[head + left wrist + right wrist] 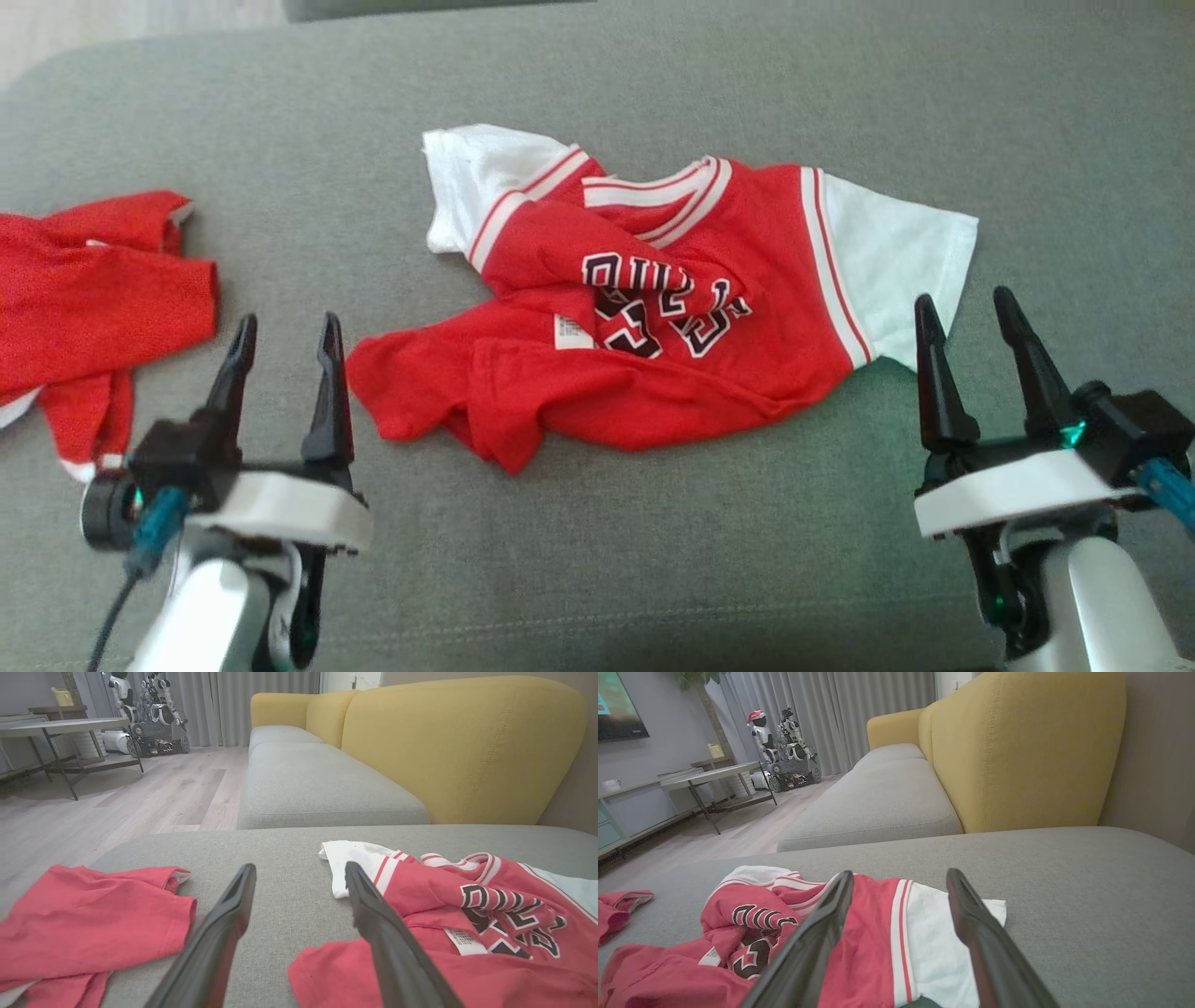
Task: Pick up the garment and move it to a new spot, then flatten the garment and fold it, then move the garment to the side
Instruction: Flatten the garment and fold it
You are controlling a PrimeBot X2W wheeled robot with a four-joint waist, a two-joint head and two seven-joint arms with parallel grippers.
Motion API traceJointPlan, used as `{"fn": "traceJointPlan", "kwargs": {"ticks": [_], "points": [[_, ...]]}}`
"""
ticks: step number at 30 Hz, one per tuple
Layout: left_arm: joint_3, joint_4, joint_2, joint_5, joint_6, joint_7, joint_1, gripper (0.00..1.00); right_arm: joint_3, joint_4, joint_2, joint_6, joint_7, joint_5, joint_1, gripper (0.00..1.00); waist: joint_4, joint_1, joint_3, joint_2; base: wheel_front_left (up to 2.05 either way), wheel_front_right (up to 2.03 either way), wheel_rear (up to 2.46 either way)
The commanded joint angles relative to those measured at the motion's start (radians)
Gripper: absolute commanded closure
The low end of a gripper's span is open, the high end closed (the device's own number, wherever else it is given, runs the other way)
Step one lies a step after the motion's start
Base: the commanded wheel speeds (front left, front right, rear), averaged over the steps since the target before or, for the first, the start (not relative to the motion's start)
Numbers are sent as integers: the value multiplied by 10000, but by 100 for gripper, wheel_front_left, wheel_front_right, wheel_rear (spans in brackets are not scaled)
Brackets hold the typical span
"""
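Crumpled garment (653,308) mid-cushion; left gripper (287,327) and right gripper (964,301) spread wide, holding nothing.
Bare grey cushion (653,560) surrounds it; another red shirt (93,299) lies well left. The garment is red and white-sleeved, bunched, lettering creased, label showing.

Yellow sofa back (462,751) up top, grey seat cushions (322,788) right at its foot. Pale wood floor (154,793) runs alongside it, and grey curtains (243,704) hang past its far end.

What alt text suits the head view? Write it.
A crumpled red shirt with white sleeves lies on a grey cushion. The left gripper and right gripper flank it, jaws open; another red garment lies at the far left.
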Motion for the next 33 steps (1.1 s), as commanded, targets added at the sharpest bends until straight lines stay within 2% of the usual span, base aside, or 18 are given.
{"fn": "traceJointPlan", "kwargs": {"ticks": [1, 9, 19, 23, 27, 31, 33], "points": [[378, -494, 278, 132, 140, -52, -86, 0, 163, -402, -22, 67, 97, -111, -43, 0, 134, 0, -204, -1, 0, 0, 0], [273, -928, 312, 89, 325, 99, 528, 0, 118, -614, -22, 67, 337, -187, 157, 0, 259, 0, -370, -1, 0, 0, 0], [49, -899, 365, 2, 103, 287, 351, 0, 56, -661, -22, 67, 399, -170, 216, 0, 334, 0, -367, -1, 0, 0, 0], [-486, -851, 319, 5, -466, 794, -354, 0, 33, -728, -22, 67, 400, -180, 152, 0, 377, 0, -170, -1, 0, 0, 0], [-1303, -439, 7, -118, -1336, 1688, -1446, 0, 121, -797, -22, 67, 399, -188, 32, 0, 306, 0, 96, -1, 0, 0, 0], [-1792, 637, -401, -613, -2128, 2608, -2328, 0, 229, -768, -22, 67, 356, -141, -117, 0, 71, 0, 375, -1, 0, 0, 0], [-1868, 1256, -523, -801, -2323, 2930, -2630, 0, 275, -730, -22, 67, 309, -103, -156, 0, -51, 0, 480, -1, 0, 0, 0]]}}
